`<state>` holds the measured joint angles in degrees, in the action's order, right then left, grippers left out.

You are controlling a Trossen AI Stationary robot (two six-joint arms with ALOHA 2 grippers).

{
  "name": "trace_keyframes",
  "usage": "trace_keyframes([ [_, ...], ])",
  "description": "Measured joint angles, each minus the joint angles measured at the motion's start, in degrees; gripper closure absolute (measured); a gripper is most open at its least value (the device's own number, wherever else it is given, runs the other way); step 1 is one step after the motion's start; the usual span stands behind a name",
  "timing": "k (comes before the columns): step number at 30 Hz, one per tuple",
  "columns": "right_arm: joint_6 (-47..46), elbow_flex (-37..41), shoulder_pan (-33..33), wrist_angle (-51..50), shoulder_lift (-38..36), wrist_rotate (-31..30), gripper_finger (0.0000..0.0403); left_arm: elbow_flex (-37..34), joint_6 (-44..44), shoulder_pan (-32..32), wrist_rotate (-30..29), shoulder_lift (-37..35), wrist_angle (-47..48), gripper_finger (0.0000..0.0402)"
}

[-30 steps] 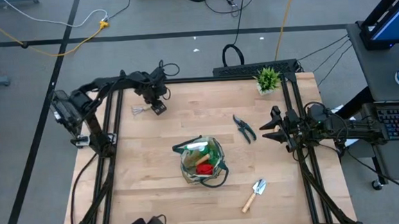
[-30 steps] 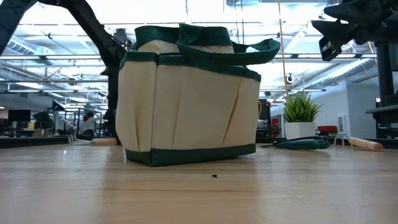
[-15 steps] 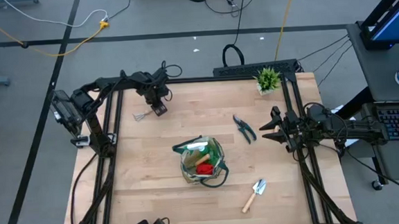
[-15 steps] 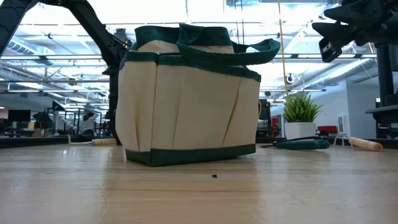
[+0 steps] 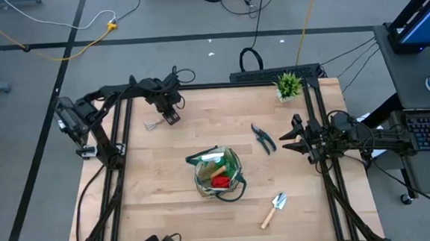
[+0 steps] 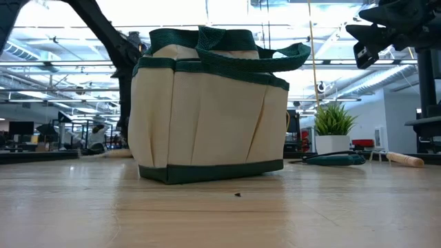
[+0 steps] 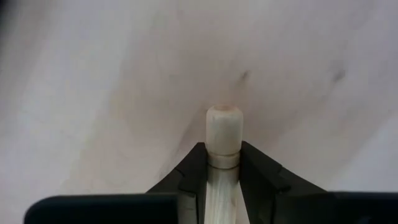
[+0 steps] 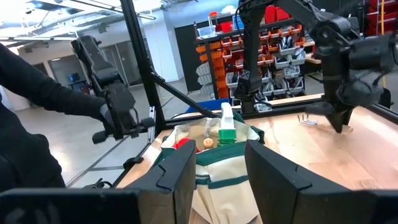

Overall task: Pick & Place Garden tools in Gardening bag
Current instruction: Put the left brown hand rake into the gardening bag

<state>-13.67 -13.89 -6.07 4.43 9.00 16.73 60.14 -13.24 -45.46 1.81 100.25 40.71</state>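
1. Wooden handle of the mini rake sits clenched between my left claw fingers, at the bench's far left.
2. Beige gardening bag stands mid-bench, with a red glove inside.
3. Pruning shears and a trowel lie right of the bag.
4. My right claw hovers at the right edge, its fingers parted and holding nothing.

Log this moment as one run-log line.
left pincer: shut on rake, far-left table | right pincer: waiting, right edge | bag: centre | shears, trowel: out
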Motion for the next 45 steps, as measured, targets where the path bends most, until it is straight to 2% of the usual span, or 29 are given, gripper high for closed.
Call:
trace_keyframes([
  [10, 0.0, 0.0, 0.0, 0.0, 0.0, 0.0, 0.0273, 0.2, 2.6, -0.2, 4.1, -11.2, -0.4, 0.0332],
  [22, 1.1, 0.0, 0.0, 0.0, 0.0, 0.0, 0.0273, 0.4, 10.1, -0.2, 18.0, -22.4, -3.4, 0.0332],
  [35, 0.7, 0.0, 0.0, 1.0, 0.0, 0.0, 0.0273, 0.4, 19.1, 0.3, 37.5, -24.5, -18.2, 0.0332],
  [45, 0.7, 0.0, 0.0, 1.0, 0.0, 0.0, 0.0273, 0.4, 25.4, 2.8, 46.7, -24.5, -29.6, 0.0332],
])
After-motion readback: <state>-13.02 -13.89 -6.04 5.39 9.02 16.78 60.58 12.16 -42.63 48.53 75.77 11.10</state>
